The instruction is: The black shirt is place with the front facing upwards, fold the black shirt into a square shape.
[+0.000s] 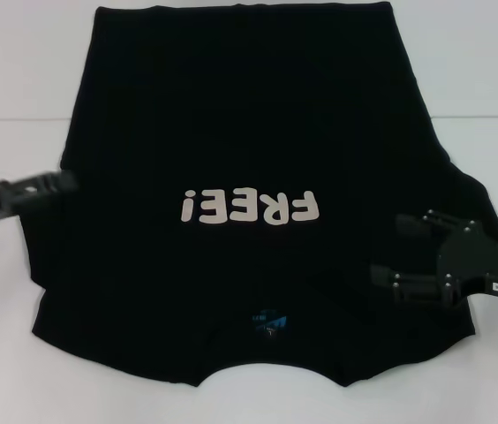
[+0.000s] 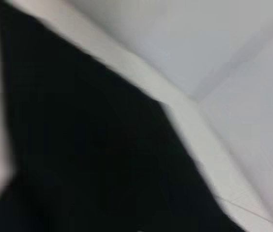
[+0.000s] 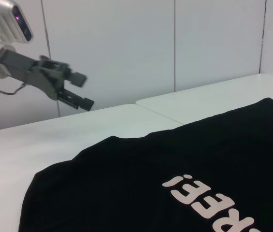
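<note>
White desk surface, made of panels joined along a seam, fills the scene, with pale wall panels behind it in the right wrist view.

Position of the garment: the large black short-sleeved cloth T-shirt lies spread front-up across the middle of the desk. Its collar and small blue neck label sit at the near edge and its hem at the far edge. The cream block letters "FREE!" read inverted from the robot's side. No fold is visible yet.

End effectors:
- Left gripper: hovers at the shirt's left margin, raised above the cloth in the right wrist view, fingers spread wide, holding nothing.
- Right gripper: over the right sleeve area toward the near right corner, fingers spread wide, holding nothing.

Probable faults from this state:
- The two grippers stand at unequal distances from the near edge. Unequal pickup points would likely skew the fold line.
- Shallow descent may pinch only the top layer, separating front from back.
- Lifting one side first could drag the shirt across the smooth desk.
- The far hem may bunch into an uneven square.
</note>
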You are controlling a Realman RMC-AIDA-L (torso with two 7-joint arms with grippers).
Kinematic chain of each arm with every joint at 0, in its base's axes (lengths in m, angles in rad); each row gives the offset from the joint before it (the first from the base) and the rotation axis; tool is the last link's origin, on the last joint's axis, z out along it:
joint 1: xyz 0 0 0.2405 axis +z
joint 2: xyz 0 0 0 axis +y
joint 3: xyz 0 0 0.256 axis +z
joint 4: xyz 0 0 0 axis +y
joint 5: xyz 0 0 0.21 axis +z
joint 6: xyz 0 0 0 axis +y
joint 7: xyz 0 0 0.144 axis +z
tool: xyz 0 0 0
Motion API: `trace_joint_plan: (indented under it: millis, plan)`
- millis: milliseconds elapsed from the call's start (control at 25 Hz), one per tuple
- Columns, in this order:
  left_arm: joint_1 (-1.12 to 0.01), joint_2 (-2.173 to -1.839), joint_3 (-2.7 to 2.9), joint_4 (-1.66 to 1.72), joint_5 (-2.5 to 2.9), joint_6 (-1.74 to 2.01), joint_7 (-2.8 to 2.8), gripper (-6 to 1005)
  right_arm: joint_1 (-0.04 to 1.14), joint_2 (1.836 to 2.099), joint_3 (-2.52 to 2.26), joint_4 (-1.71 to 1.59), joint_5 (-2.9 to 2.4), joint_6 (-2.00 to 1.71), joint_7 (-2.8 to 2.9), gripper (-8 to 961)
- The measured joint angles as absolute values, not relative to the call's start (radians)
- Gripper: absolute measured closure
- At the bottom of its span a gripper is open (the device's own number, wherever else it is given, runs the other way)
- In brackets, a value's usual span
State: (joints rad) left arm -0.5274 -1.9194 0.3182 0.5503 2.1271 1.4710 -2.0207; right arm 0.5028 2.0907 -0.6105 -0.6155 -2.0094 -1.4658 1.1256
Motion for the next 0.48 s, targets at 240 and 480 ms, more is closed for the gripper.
trace_joint_plan:
  millis: [240, 480]
  plan:
    - [-0.541, -1.914, 0.341, 0.545, 2.235, 1.271, -2.142, 67, 0.511, 2.091, -0.620, -0.616, -2.009, -1.466, 1.146, 8]
    - [-0.550, -1.928, 0.357, 0.536, 2.264, 1.191, -2.163, 66, 0.524, 2.091, -0.634, -0.619, -2.009, -1.464, 1.154, 8]
